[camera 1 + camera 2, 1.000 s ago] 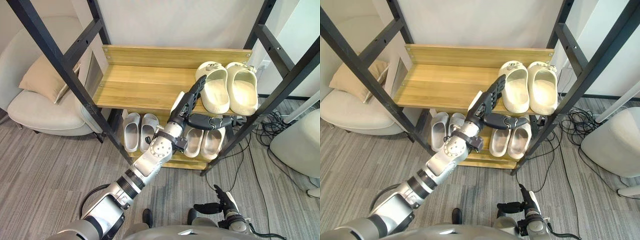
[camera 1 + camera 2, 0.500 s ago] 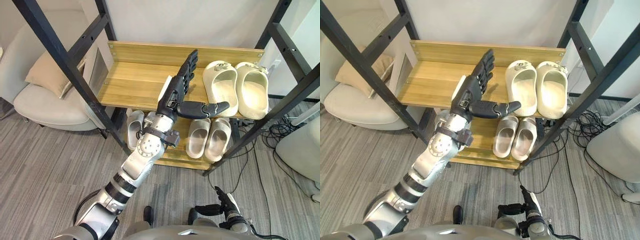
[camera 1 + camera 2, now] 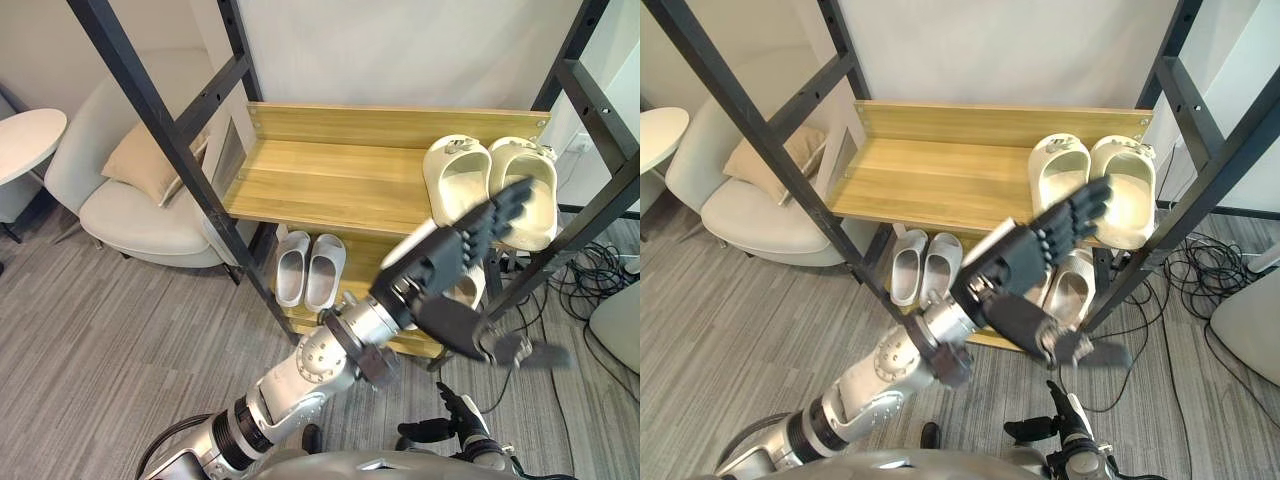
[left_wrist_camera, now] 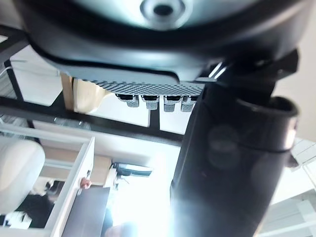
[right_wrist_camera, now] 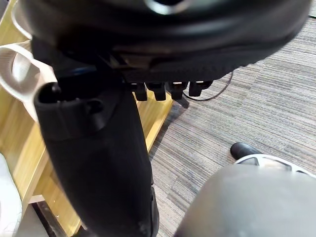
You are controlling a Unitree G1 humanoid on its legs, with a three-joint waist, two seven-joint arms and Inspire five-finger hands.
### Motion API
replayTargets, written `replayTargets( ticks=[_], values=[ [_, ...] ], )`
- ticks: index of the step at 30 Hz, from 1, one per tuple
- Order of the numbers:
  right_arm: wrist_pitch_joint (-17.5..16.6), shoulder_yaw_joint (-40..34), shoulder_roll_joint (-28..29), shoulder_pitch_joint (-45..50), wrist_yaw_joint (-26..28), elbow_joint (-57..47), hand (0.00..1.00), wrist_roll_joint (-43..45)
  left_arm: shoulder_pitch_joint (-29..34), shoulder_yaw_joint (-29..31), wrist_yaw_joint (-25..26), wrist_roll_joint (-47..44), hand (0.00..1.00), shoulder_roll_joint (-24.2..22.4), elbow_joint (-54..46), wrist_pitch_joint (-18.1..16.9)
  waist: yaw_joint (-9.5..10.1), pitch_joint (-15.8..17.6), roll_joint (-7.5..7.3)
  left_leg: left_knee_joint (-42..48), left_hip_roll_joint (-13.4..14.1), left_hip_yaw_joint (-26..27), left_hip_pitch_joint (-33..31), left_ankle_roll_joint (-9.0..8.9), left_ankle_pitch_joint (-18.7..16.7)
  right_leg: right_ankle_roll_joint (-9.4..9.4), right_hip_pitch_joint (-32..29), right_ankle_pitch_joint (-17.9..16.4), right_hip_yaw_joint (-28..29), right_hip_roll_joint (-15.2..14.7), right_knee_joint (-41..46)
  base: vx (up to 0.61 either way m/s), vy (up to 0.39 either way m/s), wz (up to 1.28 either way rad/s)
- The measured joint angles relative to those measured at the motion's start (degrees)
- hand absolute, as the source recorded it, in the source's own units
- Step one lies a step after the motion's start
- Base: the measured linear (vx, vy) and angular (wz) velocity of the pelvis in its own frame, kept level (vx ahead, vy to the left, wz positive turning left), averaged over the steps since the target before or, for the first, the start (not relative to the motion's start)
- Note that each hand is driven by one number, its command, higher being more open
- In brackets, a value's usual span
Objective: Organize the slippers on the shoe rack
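Three pairs of slippers sit on the black-framed wooden shoe rack (image 3: 330,185), all with their long axes running front to back and toes toward the wall. Furthest left is the small white rubber pair (image 3: 292,272) on the lower shelf, side by side and well apart from either hand. Next comes the robot's left hand (image 3: 440,275), raised in front of the rack with fingers straight and spread and the thumb stretched out toward the right; it grips nothing and appears to touch nothing. Low down, near the floor, the right hand (image 3: 440,430) hangs relaxed and empty, so the left hand is much the nearer of the two to the shelves. Just past the left hand's palm lies the beige rubber pair (image 3: 1072,290) on the lower shelf, partly hidden behind it. Rightmost is the large cream rubber pair (image 3: 455,180) on the upper shelf, just beyond the raised fingertips. Any pick, as I judge it, means reaching forward past the shelf's front edge, then closing the fingers across a slipper's width.
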Motion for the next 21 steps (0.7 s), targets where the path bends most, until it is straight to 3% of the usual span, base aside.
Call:
replayTargets(
  ticks=[10,13,21],
  values=[
    [0.0,0.3,0.5,-0.2,0.0,0.6,1.00,-0.2,10.7,-1.1,-2.5,11.1,1.00,1.7,23.7,1.7,0.06,-0.5,-1.03,0.0,0.6,0.0,1.5,-0.56,-0.2,-0.12,1.2,-0.2,-0.1,0.7,-0.1,-0.02,-0.002,0.00],
    [-0.1,0.3,1.2,0.0,-0.2,1.2,1.00,-0.2,16.3,5.3,-2.2,15.6,1.00,2.5,29.8,2.1,0.08,-0.6,-2.09,0.0,1.0,0.3,1.5,-1.11,-0.5,-0.44,1.0,-0.4,0.3,1.2,-0.2,0.00,-0.010,-0.05],
    [-0.1,0.1,2.8,-0.3,-0.2,2.1,1.00,-0.2,19.7,24.4,1.5,23.0,1.00,2.0,45.1,2.2,0.90,-0.8,-4.22,0.0,2.0,1.3,1.4,-1.52,-0.8,-0.95,0.4,-0.8,1.1,2.2,-0.1,0.02,-0.016,-0.07]
  ],
)
